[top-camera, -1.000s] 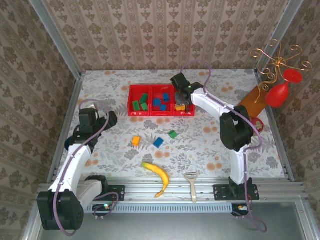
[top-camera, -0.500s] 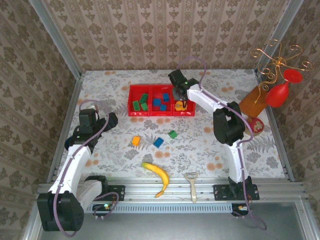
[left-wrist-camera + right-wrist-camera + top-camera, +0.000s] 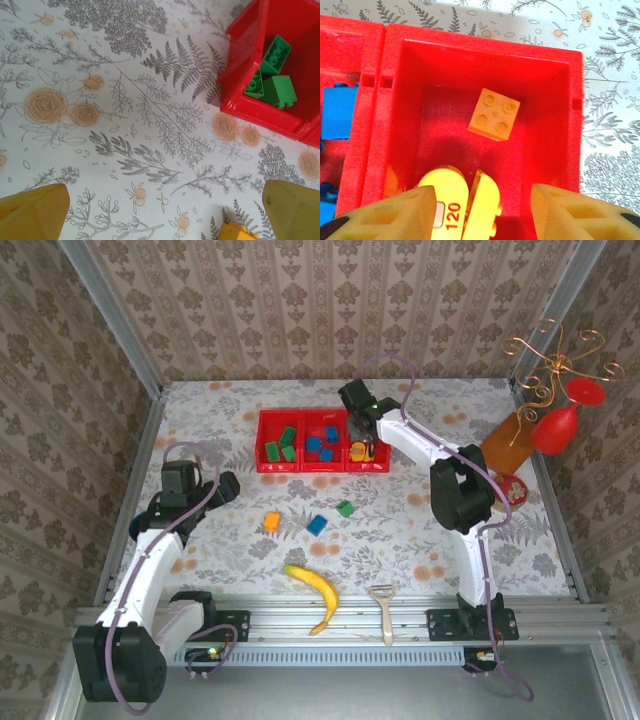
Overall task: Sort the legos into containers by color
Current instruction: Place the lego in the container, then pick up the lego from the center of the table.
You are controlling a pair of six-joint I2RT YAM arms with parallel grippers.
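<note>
R gripper [image 3: 480, 210] has just parted jaws over the red tray's [image 3: 572, 100] rt compartment, orange brick [image 3: 494, 113] seemingly dropped inside; L gripper [image 3: 162, 210] wide, empty; three legos [image 3: 317, 525] remain.

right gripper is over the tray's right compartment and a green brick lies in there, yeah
Not green. The right wrist view shows that the brick lying in the right compartment of the tray is orange. The right gripper is over that compartment, as you say.
</note>
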